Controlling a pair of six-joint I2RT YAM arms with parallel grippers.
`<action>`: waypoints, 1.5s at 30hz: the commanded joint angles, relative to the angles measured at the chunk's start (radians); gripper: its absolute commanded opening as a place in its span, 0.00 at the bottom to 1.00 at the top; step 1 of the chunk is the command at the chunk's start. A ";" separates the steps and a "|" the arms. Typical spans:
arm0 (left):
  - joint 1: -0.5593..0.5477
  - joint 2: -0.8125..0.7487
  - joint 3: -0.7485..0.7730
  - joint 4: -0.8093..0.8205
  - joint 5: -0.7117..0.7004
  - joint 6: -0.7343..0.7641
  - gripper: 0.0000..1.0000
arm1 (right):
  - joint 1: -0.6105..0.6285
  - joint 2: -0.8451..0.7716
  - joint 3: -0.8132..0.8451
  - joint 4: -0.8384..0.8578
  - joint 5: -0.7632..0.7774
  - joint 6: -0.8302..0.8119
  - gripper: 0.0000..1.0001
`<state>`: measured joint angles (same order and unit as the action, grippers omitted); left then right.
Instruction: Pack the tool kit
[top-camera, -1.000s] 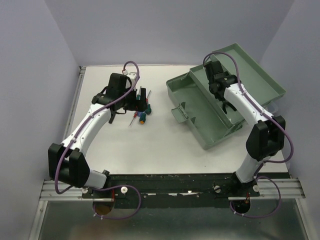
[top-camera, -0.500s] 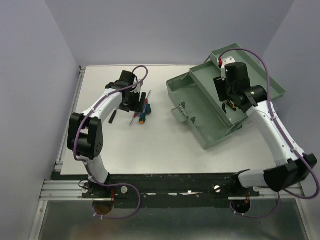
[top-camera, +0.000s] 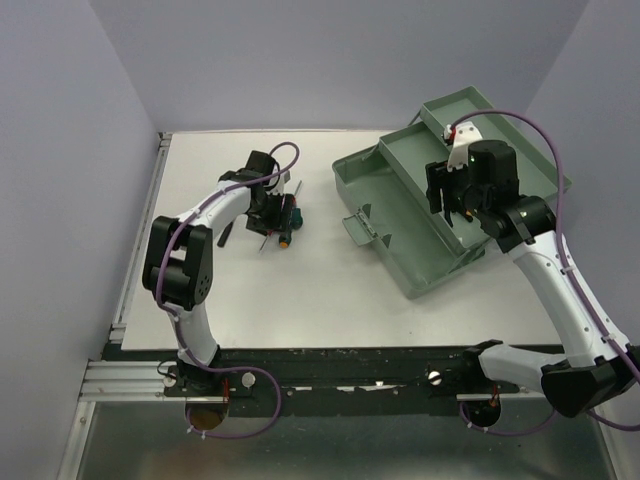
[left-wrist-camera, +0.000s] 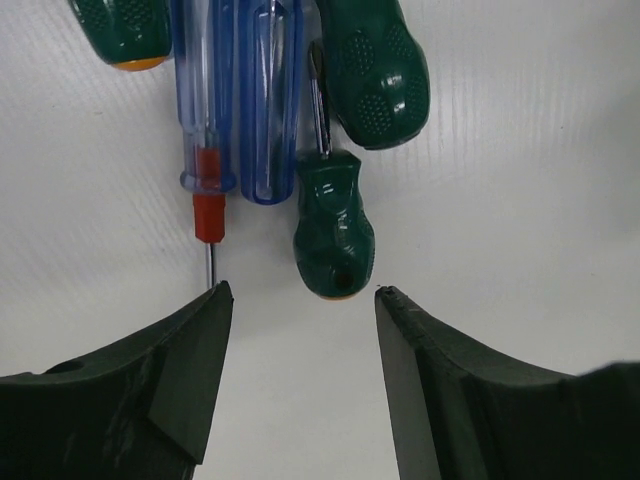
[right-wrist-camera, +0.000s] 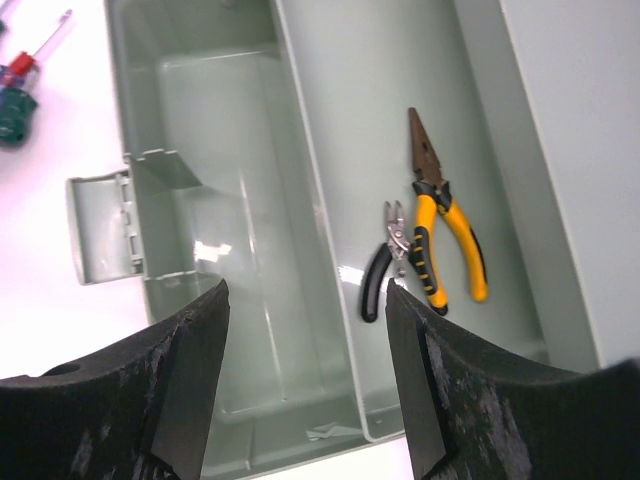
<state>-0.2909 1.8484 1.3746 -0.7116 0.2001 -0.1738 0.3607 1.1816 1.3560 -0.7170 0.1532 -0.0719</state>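
- Now the left gripper (left-wrist-camera: 300, 300) gaped empty over the stubby green screwdriver (left-wrist-camera: 333, 225); pick-up step, so next: drop, pinch its handle.
- Right gripper (right-wrist-camera: 305, 300), open and empty, hovered over the toolbox (right-wrist-camera: 220, 150), far-right corner.

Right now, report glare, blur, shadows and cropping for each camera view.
Left wrist: sharp and evenly lit; faint highlights on the blue screwdrivers, several handles cropped at the top edge. Right wrist: small glare patches on the toolbox floor; yellow-black pliers crisp. Top external: soft shadows; the screwdriver pile is too small for detail.
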 joint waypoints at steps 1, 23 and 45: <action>-0.039 0.063 0.053 0.015 0.016 -0.030 0.65 | 0.004 -0.063 -0.029 0.065 -0.087 0.044 0.71; -0.172 -0.272 -0.161 0.217 -0.146 -0.023 0.00 | 0.004 -0.108 -0.148 0.160 -0.271 0.285 0.71; -0.232 -0.574 -0.422 0.848 0.668 -0.211 0.00 | 0.193 0.179 -0.212 0.594 -0.580 0.693 0.68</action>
<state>-0.5091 1.3098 0.9474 0.0353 0.7834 -0.3660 0.5259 1.3258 1.1114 -0.1787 -0.3920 0.5804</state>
